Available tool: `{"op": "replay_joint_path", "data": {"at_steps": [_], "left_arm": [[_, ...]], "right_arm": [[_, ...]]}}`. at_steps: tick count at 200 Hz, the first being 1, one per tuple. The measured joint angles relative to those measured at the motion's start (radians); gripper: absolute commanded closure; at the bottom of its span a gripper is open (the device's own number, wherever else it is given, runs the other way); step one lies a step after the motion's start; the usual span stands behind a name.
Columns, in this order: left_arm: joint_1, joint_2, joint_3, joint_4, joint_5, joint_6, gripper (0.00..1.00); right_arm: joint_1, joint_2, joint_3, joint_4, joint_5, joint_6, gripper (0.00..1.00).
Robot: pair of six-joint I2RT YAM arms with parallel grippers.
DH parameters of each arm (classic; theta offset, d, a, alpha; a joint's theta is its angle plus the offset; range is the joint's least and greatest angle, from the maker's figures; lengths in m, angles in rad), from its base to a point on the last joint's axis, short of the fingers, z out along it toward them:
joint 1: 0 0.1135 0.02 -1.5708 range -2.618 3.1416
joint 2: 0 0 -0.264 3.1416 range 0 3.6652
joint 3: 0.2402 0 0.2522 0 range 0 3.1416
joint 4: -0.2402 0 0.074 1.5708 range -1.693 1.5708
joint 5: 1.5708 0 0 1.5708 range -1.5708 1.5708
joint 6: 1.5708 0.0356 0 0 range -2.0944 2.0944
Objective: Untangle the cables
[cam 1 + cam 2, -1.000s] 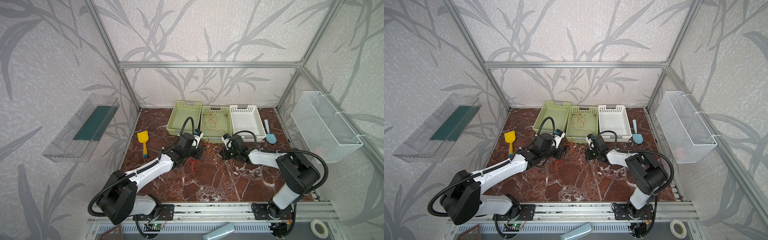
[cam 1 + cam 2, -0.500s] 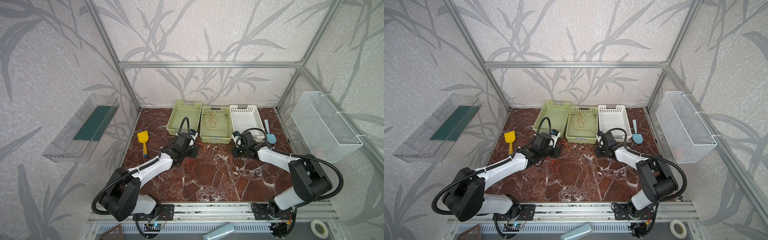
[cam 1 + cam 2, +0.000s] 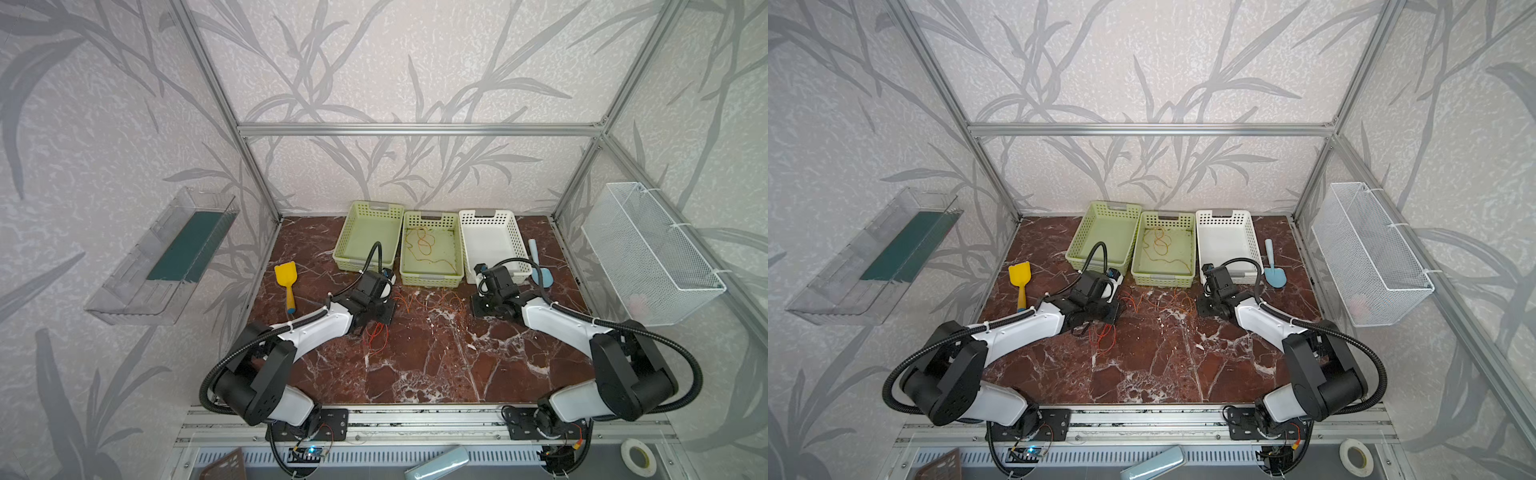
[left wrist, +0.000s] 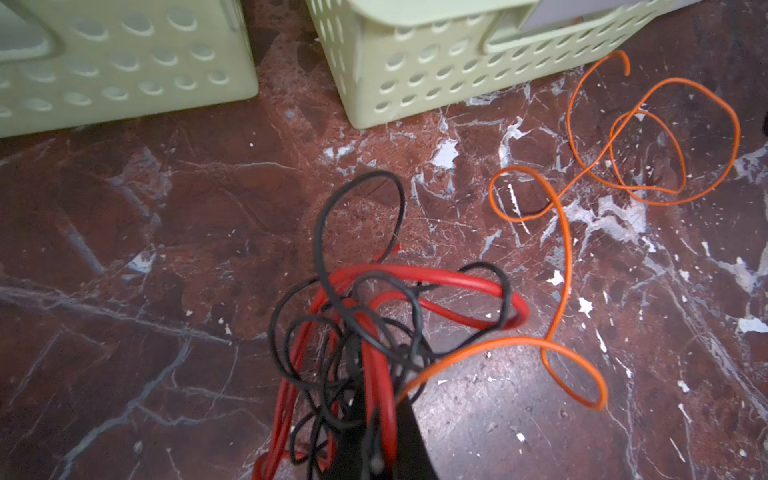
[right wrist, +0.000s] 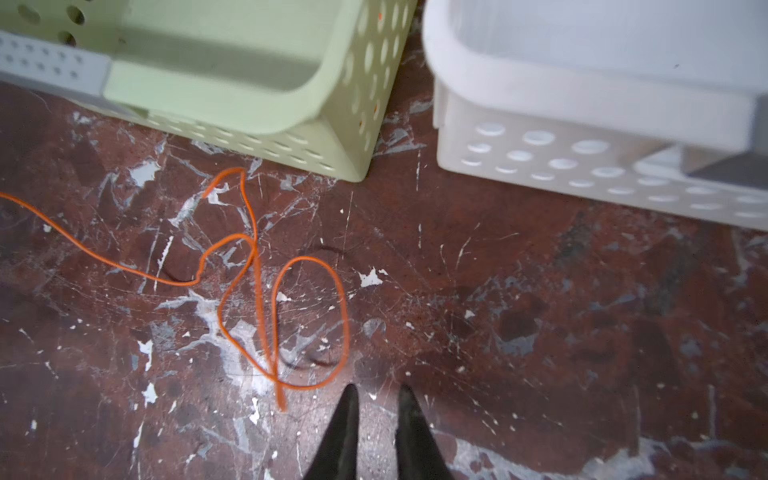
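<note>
Marble table (image 3: 415,365): open front half | left gripper (image 4: 374,415) clamps red-black cables (image 4: 436,275) | right gripper (image 5: 376,415) ajar, empty

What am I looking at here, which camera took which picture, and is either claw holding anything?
Two robot arms work at a marble table, each ending in a two-fingered gripper. Two pictures are near-identical overhead views; the two close-ups come from cameras on the arms' wrists. At the back stand a green basket, a middle green basket holding a loose orange cable, and a white basket. A yellow scoop and a blue scoop lie at the sides. The left gripper is shut on a tangle of the red cable and black cable. Another orange cable curls across the table beside it. The right gripper is open and empty.
</note>
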Motion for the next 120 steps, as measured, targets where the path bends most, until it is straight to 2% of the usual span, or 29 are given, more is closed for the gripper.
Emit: {"op": "replay_joint_path", "data": {"at_steps": [22,49,81,120], "left_arm": [[0.0,-0.01,0.0,-0.003,0.024,0.006,1.0],[-0.005,-0.027,0.0,0.003,0.068,0.017,1.0],[-0.023,-0.04,0.0,0.003,0.099,0.039,1.0],[-0.055,-0.042,0.0,-0.007,0.095,0.064,1.0]], "right_arm": [[-0.001,-0.057,-0.033,0.008,-0.014,0.005,0.56],[-0.001,-0.091,-0.054,0.034,-0.06,0.008,0.5],[0.011,-0.025,-0.008,0.054,-0.122,0.019,0.46],[0.074,0.082,0.047,0.13,-0.166,0.069,0.44]]}}
